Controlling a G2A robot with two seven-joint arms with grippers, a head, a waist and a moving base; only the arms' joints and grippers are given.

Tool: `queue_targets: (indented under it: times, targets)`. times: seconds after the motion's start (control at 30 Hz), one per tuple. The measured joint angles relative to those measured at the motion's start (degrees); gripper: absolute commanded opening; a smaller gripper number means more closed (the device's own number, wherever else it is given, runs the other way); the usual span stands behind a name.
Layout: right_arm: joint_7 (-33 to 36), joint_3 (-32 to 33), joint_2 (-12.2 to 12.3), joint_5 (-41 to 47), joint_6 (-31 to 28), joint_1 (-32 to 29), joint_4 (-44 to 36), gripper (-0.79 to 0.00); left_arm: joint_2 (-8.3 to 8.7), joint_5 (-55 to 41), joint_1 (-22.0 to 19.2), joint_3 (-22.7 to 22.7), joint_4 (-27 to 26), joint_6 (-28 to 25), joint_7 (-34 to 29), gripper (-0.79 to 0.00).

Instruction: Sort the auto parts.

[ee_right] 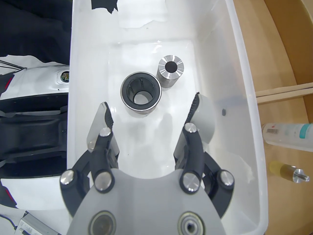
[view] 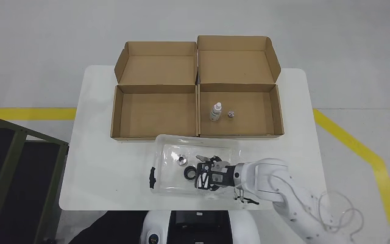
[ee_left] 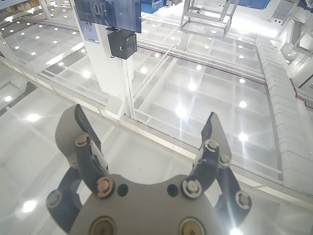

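Right claw (ee_right: 151, 104), fingers apart and gripping nothing, hangs inside a clear bin (ee_right: 240, 50) on the worktop's (view: 97, 152) near side. Just left of its tips stands one black ring bearing (ee_right: 140, 94), with one steel cylinder (ee_right: 170, 72) just beside it. Beyond are two cardboard boxes; the right box (view: 268, 122) holds one bottle (view: 216, 111) and one small metal part (view: 231, 113). Left claw (ee_left: 145, 112) is spread open.

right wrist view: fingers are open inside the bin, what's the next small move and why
Probably ease the right gripper forward and down so its open fingers straddle the black ring bearing. It stands upright in the clear bin just ahead of them, nearer than the steel cylinder close beside it, so it looks like the easier grasp.
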Motion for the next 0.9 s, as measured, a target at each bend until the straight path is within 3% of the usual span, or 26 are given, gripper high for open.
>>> queue_targets:
  times: [0.37, 0.57, 0.73, 0.9]
  targets:
    - [-1.6, -3.9, -1.0, -1.2, 1.5, 2.6, 3.8, -0.188, 0.00, 0.0, 0.0, 0.0, 0.0, 0.0, 0.0, 0.000]
    - [-2.6, -6.4, -1.6, -2.2, 1.9, 3.6, 5.1, -0.215, 0.00, 0.0, 0.0, 0.0, 0.0, 0.0, 0.0, 0.000]
    - [-3.2, -7.4, -2.0, -2.4, 2.4, 4.4, 6.1, -0.252, 0.00, 0.0, 0.0, 0.0, 0.0, 0.0, 0.0, 0.000]
    - [-3.9, -7.8, -2.2, -2.6, 2.7, 5.1, 7.1, -0.348, 0.00, 0.0, 0.0, 0.0, 0.0, 0.0, 0.0, 0.000]
